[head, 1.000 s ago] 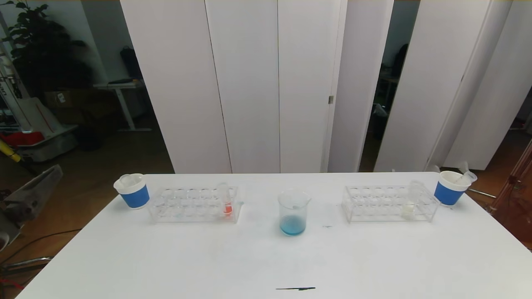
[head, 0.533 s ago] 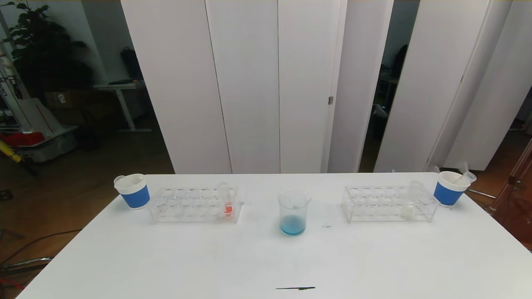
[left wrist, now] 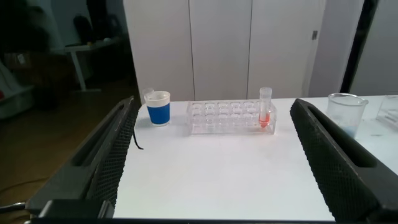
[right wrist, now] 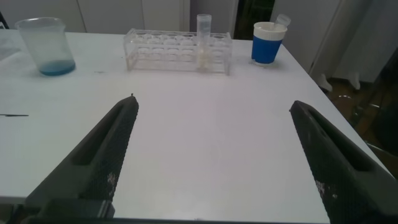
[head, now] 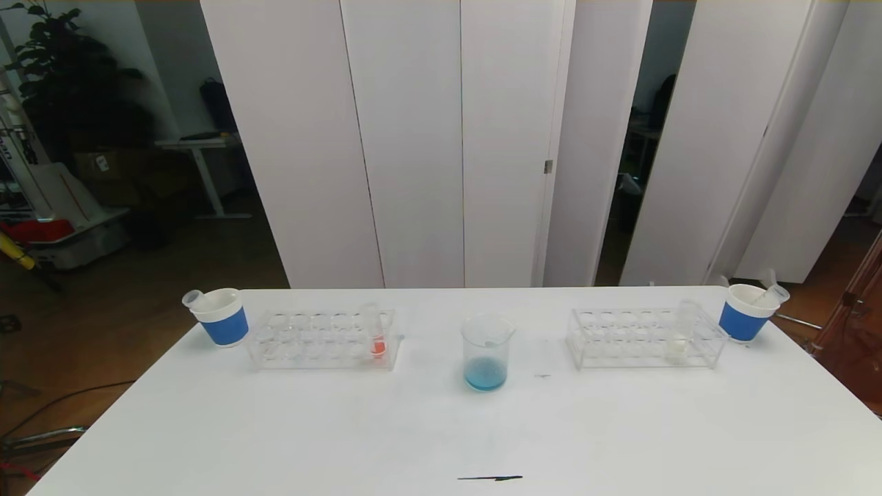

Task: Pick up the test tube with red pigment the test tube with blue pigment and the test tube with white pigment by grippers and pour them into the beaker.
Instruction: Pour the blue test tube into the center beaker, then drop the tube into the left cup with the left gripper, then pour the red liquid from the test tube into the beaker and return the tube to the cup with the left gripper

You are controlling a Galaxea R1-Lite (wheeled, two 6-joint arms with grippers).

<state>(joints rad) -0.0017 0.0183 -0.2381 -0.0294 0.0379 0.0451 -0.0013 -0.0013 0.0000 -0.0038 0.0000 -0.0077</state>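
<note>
1. Centrally, the beaker (head: 487, 353) stands upright on the white counter (head: 441, 427), w/ a shallow layer of blue liquid at its bottom.
2. Left rack (head: 322, 339): clear plastic, holds one upright test tube with red pigment (head: 375, 332) at its end nearest the beaker.
3. Right rack (head: 646, 337): clear plastic, holds the test tube with white pigment (head: 679, 336) upright, toward the end far from the beaker.
4. Left paper cup (head: 220, 317), white and blue, sits just beyond the left rack's outer end; a clear tube leans out over its rim. Can't tell if it's the blue-pigment tube.
5. Right paper cup (head: 745, 312), same colours, near the counter's right edge; a clear tube leans in it too.
6. Left gripper (left wrist: 211, 168): low at the counter's near-left side, well apart from the rack; fingers spread wide, nothing between them.
7. Right gripper (right wrist: 214, 168): low over the near-right counter, fingers spread wide, holding nothing.
8. Neither arm shows in the head view.
9. Short dark mark (head: 490, 478) lies near the counter's front edge.
</note>
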